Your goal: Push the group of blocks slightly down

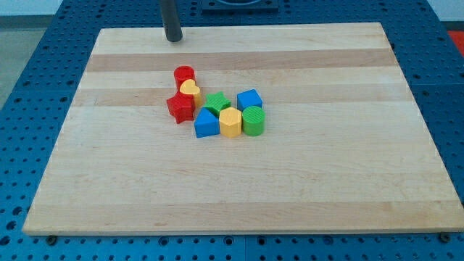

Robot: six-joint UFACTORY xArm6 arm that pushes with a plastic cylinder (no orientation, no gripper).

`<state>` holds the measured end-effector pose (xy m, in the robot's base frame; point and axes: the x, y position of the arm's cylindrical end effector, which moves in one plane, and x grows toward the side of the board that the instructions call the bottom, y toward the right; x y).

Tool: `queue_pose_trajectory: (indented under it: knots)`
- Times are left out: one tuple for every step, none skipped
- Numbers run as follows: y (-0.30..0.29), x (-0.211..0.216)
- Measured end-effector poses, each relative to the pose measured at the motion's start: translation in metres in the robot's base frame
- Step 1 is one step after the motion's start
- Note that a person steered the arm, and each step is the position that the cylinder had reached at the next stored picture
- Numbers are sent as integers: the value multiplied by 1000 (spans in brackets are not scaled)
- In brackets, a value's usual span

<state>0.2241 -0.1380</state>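
Several blocks sit bunched together a little above the middle of the wooden board [239,181]. A red cylinder [184,75] is at the group's top left, with a yellow heart-shaped block [190,90] just below it and a red star-shaped block [180,106] at the left. A green star-shaped block [217,102] is in the middle and a blue cube [249,99] at the right. Along the bottom are a blue triangular block [206,124], a yellow hexagonal block [230,122] and a green cylinder [253,121]. My tip [174,39] is near the board's top edge, above the red cylinder and apart from it.
The board lies on a blue perforated table [29,109] that shows on all sides. The dark rod comes down from the view's top edge.
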Motion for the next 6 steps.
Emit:
queue_pose_trajectory:
  knots:
    - [0,12]
    - [0,28]
    - [0,50]
    - [0,70]
    - [1,87]
    - [8,102]
